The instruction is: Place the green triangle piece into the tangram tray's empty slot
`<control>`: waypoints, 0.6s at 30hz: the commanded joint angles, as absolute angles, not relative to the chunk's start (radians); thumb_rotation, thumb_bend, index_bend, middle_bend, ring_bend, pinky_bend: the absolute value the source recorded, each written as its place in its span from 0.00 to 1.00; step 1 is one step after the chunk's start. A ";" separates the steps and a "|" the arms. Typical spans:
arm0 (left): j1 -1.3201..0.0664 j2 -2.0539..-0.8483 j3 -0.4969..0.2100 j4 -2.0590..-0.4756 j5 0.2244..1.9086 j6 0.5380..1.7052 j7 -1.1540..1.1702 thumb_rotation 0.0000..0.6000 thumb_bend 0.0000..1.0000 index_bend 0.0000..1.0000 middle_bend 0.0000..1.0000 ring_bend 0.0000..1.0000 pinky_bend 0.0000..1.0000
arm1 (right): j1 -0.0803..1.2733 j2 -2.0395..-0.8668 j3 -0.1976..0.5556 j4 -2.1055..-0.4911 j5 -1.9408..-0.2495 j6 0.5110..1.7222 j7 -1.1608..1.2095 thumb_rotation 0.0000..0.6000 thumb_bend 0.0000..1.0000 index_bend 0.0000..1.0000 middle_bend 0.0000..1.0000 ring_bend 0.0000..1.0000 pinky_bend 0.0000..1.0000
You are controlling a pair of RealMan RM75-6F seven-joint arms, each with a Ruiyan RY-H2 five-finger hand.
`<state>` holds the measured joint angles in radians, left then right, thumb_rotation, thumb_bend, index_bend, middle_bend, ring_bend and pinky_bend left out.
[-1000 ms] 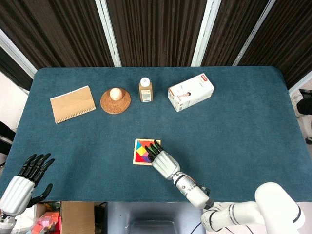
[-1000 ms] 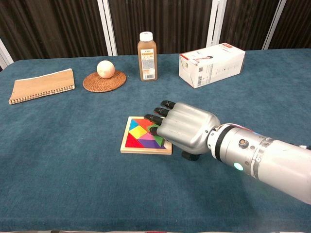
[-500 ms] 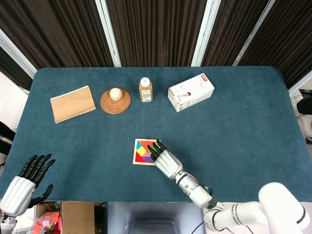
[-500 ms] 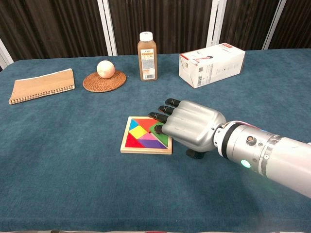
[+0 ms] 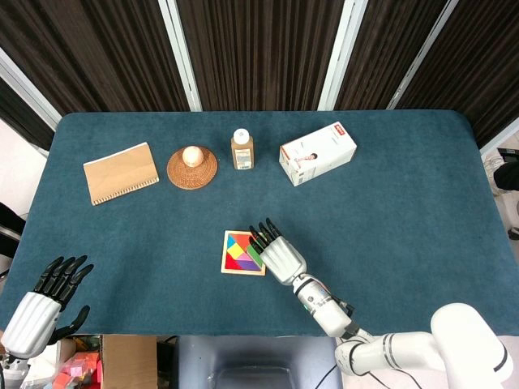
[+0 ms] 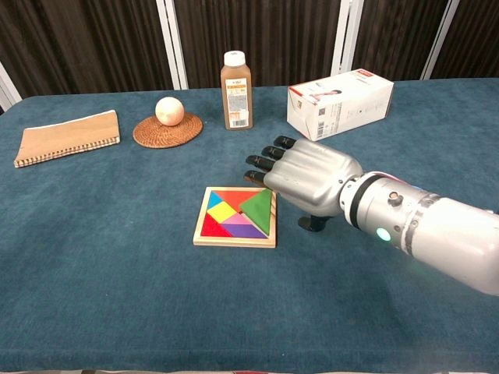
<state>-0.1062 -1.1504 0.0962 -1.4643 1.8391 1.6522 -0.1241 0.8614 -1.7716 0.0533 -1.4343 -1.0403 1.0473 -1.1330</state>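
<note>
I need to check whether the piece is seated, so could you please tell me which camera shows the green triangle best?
The chest view: the green triangle shows whole and large, lying in the tray beside the right hand. In the head view the green triangle is tiny, and the right hand covers part of it.

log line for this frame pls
stage: release | green triangle: askew in tangram tray | right hand: empty, beside tray | left hand: idle, off table
</note>
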 commanded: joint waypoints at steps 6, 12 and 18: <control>-0.107 -1.146 0.093 -1.464 1.833 1.654 -0.133 1.00 0.45 0.00 0.00 0.00 0.02 | 0.893 -1.836 0.085 -1.345 -0.947 1.015 -1.181 1.00 0.43 0.21 0.01 0.00 0.00; -0.105 -1.146 0.094 -1.467 1.838 1.661 -0.131 1.00 0.45 0.00 0.00 0.00 0.02 | 0.897 -1.841 0.077 -1.341 -0.943 1.013 -1.181 1.00 0.43 0.23 0.01 0.00 0.00; -0.106 -1.147 0.095 -1.465 1.837 1.655 -0.132 1.00 0.45 0.00 0.00 0.00 0.02 | 0.894 -1.826 0.057 -1.361 -0.949 1.021 -1.191 1.00 0.43 0.25 0.01 0.00 0.00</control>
